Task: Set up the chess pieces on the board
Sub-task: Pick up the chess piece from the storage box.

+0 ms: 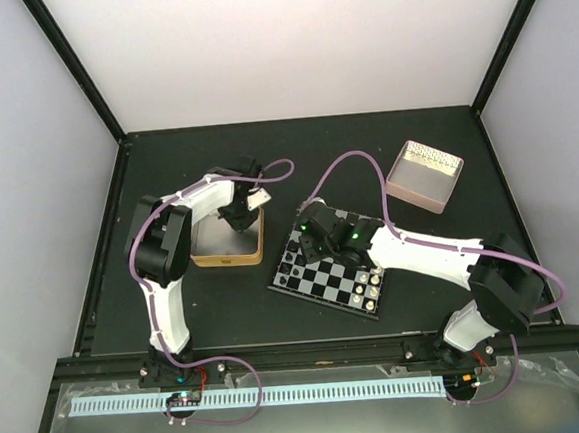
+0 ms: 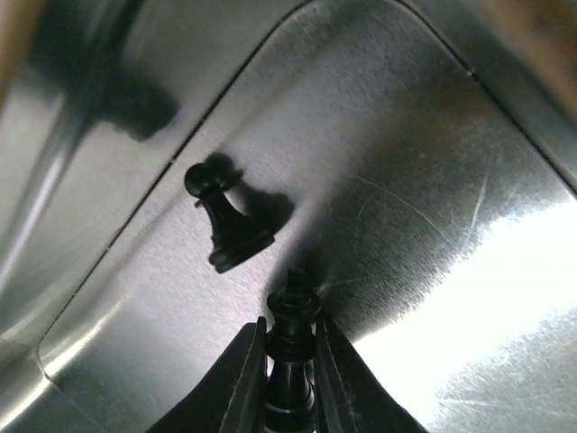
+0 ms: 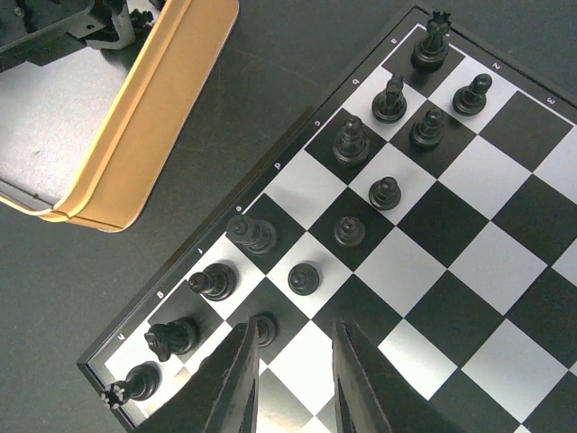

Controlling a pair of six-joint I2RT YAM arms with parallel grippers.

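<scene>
Left gripper (image 2: 290, 336) clamped on black piece (image 2: 293, 307); could slip on lift, hitting pawn (image 2: 225, 221) beyond fingertips (image 2: 252, 352). Right gripper (image 3: 294, 332) fingers (image 3: 233, 383) apart.

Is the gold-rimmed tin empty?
Not empty: one black pawn sits on the tin floor, and the left hand grips a second black piece there.

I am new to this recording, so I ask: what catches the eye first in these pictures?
In the left wrist view, the left fingers grip a tall black piece on the shiny floor of the tin, with a black pawn apart beside it. On the board, black pieces stand in two rows along one edge, and the right fingers hang open above them.
</scene>
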